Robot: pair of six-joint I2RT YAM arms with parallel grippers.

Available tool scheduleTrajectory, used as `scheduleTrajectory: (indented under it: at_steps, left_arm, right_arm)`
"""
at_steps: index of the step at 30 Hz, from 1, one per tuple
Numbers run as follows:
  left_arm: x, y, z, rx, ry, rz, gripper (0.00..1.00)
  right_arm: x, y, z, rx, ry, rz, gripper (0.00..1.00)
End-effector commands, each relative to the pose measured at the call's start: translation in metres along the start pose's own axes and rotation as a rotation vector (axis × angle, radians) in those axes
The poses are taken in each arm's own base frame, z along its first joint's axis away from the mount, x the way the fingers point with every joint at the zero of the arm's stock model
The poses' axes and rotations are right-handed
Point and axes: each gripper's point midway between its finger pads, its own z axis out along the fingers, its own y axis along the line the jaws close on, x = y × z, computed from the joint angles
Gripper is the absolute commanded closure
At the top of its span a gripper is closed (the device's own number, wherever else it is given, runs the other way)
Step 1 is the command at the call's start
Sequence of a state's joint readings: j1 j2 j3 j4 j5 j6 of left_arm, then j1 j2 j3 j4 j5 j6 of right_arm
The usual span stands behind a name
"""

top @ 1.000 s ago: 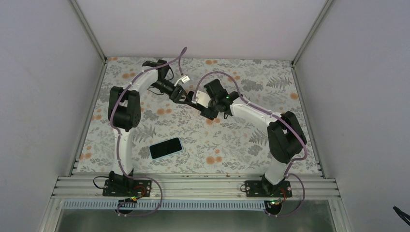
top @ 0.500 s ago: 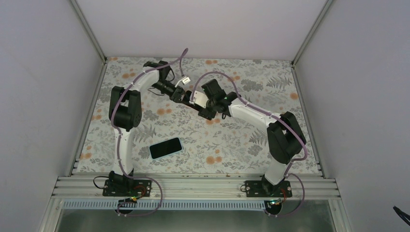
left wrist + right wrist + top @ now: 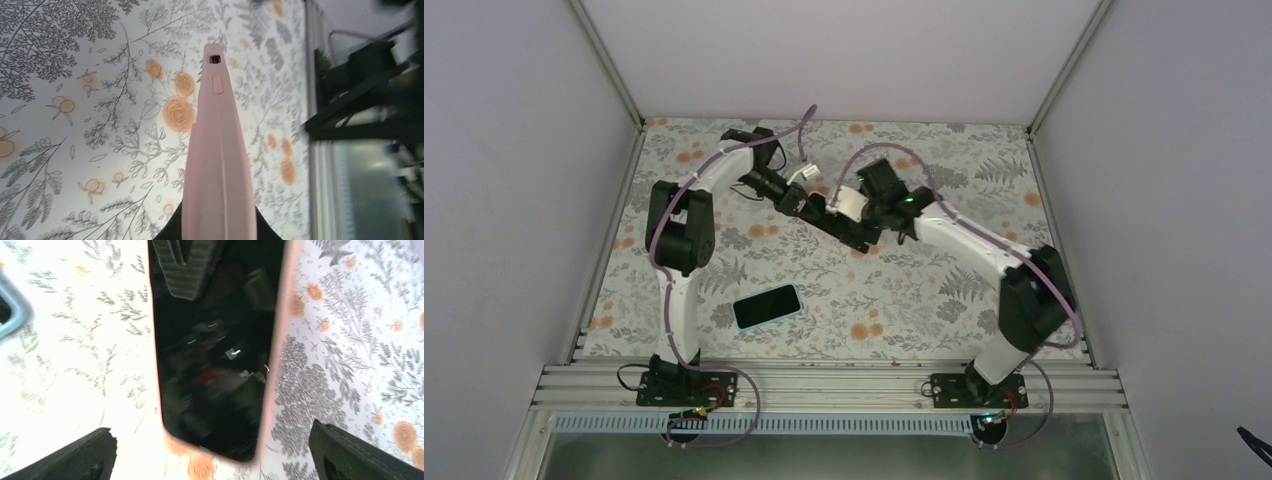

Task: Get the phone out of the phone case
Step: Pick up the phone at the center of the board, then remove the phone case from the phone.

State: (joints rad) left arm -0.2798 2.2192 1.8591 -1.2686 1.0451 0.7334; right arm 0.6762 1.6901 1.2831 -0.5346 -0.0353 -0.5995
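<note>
Phone case [image 3: 219, 165] held mid-frame.
Left wrist: left gripper [image 3: 218, 229] clamps its pink edge. Right wrist: phone [image 3: 215, 355] screen, right gripper [image 3: 212, 440] jaws apart.

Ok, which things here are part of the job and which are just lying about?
Part of the job: pink phone case, gripped by the left pincer; the phone in it; right pincer, open.
Lying about: blue-cased phone, flat on the table.
</note>
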Motion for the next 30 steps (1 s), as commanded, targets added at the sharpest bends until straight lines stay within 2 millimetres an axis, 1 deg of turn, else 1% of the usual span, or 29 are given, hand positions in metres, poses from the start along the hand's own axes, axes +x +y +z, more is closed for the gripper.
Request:
scheduleTrajectory:
  at_steps: [1, 3, 4, 6, 7, 9, 11, 17, 22, 30]
  left_arm:
    - [-0.019, -0.029, -0.016, -0.166, -0.006, 0.322, 0.98]
    - [-0.014, -0.036, -0.016, -0.237, 0.006, 0.406, 0.98]
    - [-0.015, -0.042, -0.018, -0.264, 0.001, 0.456, 0.98]
    - [-0.019, -0.056, -0.02, -0.299, -0.016, 0.558, 0.98]
    - [-0.02, -0.062, -0.019, -0.31, -0.022, 0.595, 0.98]
    - [-0.022, -0.074, -0.021, -0.317, -0.043, 0.656, 0.98]
    - [-0.02, -0.081, -0.019, -0.313, -0.047, 0.688, 0.98]
    - [-0.012, -0.08, -0.011, -0.298, -0.029, 0.683, 0.98]
    - [-0.011, -0.08, -0.011, -0.303, -0.021, 0.682, 0.98]
    - [-0.016, -0.085, -0.01, -0.29, -0.031, 0.684, 0.98]
  right_arm:
    - [-0.002, 0.012, -0.067, -0.164, -0.178, 0.039, 0.0]
    - [0.007, 0.013, -0.082, -0.196, -0.218, 0.047, 0.01]
    - [0.015, 0.009, -0.085, -0.2, -0.225, 0.058, 0.02]
    - [0.022, 0.007, -0.088, -0.201, -0.241, 0.053, 0.07]
    - [0.025, 0.007, -0.086, -0.203, -0.239, 0.051, 0.08]
    - [0.032, 0.005, -0.078, -0.203, -0.219, 0.057, 0.16]
    - [0.035, 0.002, -0.072, -0.203, -0.217, 0.068, 0.21]
    - [0.036, -0.011, -0.063, -0.185, -0.229, 0.104, 0.27]
    - [0.041, -0.021, -0.061, -0.166, -0.234, 0.121, 0.29]
    - [0.042, -0.023, -0.053, -0.179, -0.237, 0.128, 0.31]
